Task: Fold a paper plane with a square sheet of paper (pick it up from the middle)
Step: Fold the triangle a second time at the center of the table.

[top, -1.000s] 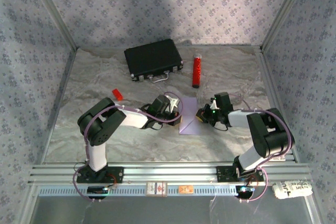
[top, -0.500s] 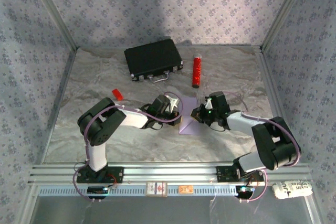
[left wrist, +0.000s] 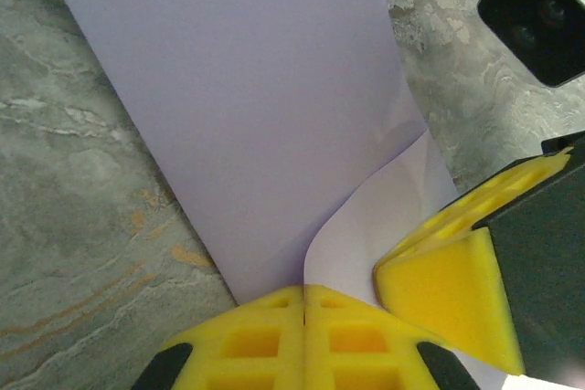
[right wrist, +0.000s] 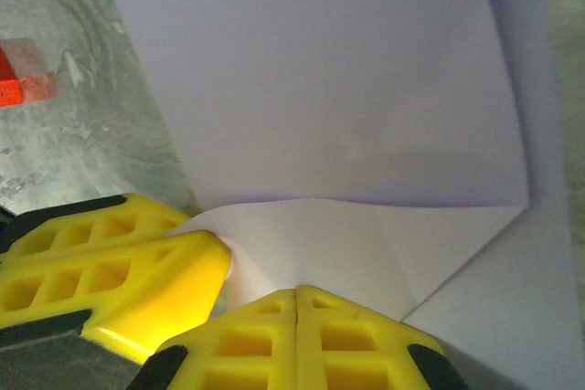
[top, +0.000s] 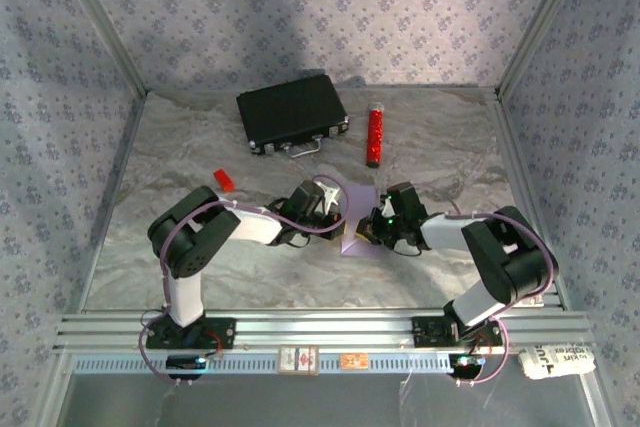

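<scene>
Marbled table: both arms fold inward, end effectors closed over paper.

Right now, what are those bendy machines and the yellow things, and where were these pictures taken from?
They are two robot arms bolted to a table. One picture looks down from above. The other two come from little cameras on each wrist. The yellow blocks are gripper fingers. The left gripper and right gripper are both shut, the left pinching the partly folded lilac paper, the right pressing along its fold. Farther back on the table lie a black case, a red cylinder and a small red block.
</scene>
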